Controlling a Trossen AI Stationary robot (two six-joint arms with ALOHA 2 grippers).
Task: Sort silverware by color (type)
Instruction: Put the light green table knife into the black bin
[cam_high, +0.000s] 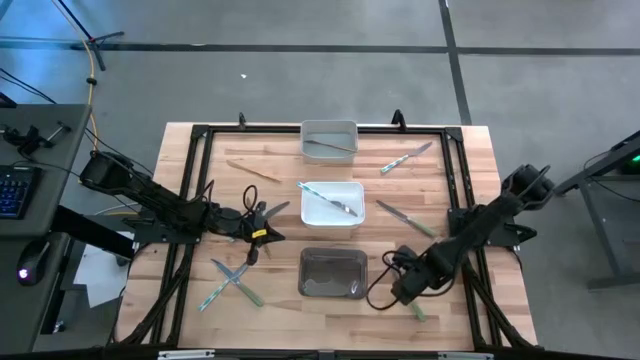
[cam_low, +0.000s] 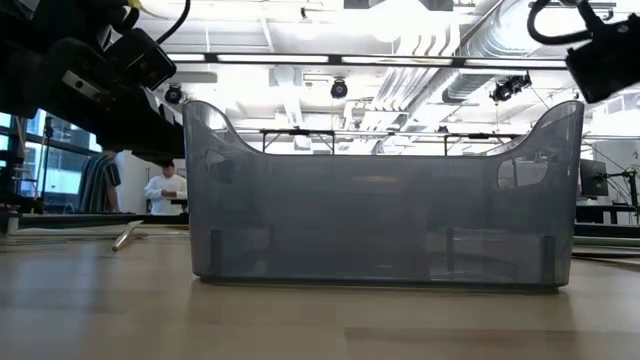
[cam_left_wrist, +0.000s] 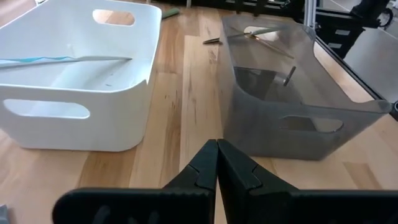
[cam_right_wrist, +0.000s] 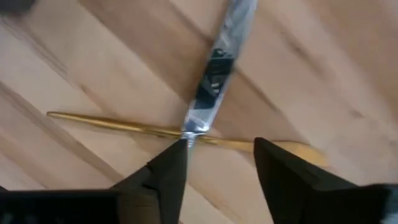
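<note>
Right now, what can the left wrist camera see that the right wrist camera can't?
Only the left wrist view: a white plastic bin holding a light-blue-handled utensil, a see-through grey plastic bin beside it, and the left gripper, shut.
Only the right wrist view: a close-up from above of a shiny metal knife blade meeting a thin tan wood-coloured piece, with the right gripper open right by that spot.
Both: the pale wooden table, the knife blade and the thin tan piece.

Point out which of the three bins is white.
The middle bin of the column is the white one, with a blue-handled piece lying in it. The clear bin and the dark grey bin flank it.
</note>
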